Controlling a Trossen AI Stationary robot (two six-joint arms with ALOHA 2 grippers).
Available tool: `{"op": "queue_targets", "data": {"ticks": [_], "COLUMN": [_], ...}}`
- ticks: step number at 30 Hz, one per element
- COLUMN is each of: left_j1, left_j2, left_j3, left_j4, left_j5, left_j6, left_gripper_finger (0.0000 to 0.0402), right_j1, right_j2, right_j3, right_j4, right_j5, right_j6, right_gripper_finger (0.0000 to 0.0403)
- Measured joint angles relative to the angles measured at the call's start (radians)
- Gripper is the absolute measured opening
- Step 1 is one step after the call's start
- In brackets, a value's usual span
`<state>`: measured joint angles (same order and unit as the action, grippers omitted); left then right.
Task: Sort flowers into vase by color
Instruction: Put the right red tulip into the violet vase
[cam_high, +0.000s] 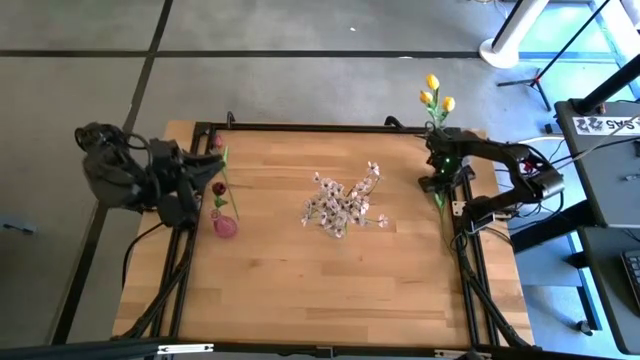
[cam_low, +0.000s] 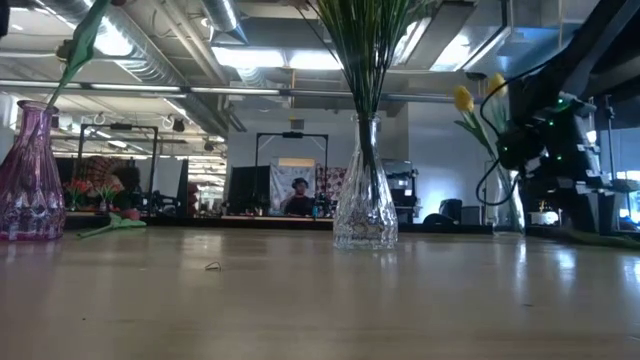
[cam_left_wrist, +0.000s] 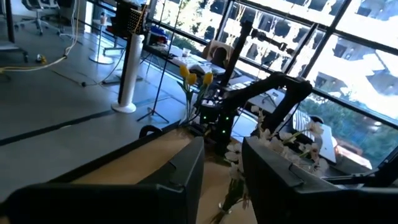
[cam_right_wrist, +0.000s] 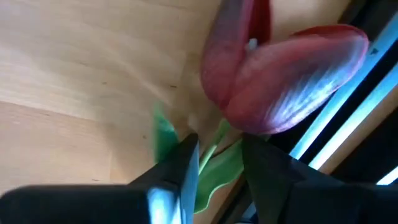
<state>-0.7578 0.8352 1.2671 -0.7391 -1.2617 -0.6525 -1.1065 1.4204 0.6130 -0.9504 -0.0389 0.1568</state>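
A pale wooden worktop (cam_high: 300, 270) in a black metal frame stands on a grey floor (cam_high: 300, 85) crossed by dark seams. The low view looks level across it into a big hall with ceiling ducts, strip lights and dark screens far back, where a person (cam_low: 298, 196) sits. The left wrist view shows tall windows and a white stand foot.

On the right of the worktop, a desk edge carries a printed black-and-white marker sheet (cam_high: 598, 122); its writing is too small to read.

Both dark arms reach in from the sides. The left gripper (cam_high: 200, 185) waits at the worktop's left edge well above a pink glass vase (cam_high: 224, 224), its jaws parted with nothing seen between them. The right gripper (cam_high: 440, 185) hangs low at the right edge; in its wrist view the jaws stand around the green stem (cam_right_wrist: 214, 149) just below a dark red tulip (cam_right_wrist: 280, 68) lying near the frame rail, a gap showing either side, so a firm grip cannot be told.

A clear glass vase (cam_low: 366, 200) at the middle holds the sprays of tiny pale blossoms (cam_high: 343, 203). The pink vase holds one stem with a dark red bloom (cam_high: 218, 188). Three yellow tulips (cam_high: 436, 96) rise at the far right corner, close behind the right gripper. In the low view, a leaf or stem (cam_low: 112, 226) lies beside the pink vase, and a small scrap (cam_low: 213, 266) lies on the wood nearer the camera.
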Motion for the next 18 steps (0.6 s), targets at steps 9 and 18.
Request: {"op": "queue_targets", "data": {"ticks": [9,18], "left_j1": [0.043,0.055], "left_j2": [0.013,0.007], "left_j3": [0.000,0.000], "left_j4": [-0.005,-0.021], "left_j5": [-0.030,-0.020], "left_j6": [0.001,0.009], "left_gripper_finger": [0.0105,0.0105], "right_j1": [0.001,0.001], "right_j2": [-0.042,-0.202], "right_j3": [-0.035,-0.040], "right_j4": [0.018,0.007], "right_j5": [-0.008,-0.085], "right_j6": [-0.028,-0.004], "right_gripper_finger": [0.0058,0.0018]}}
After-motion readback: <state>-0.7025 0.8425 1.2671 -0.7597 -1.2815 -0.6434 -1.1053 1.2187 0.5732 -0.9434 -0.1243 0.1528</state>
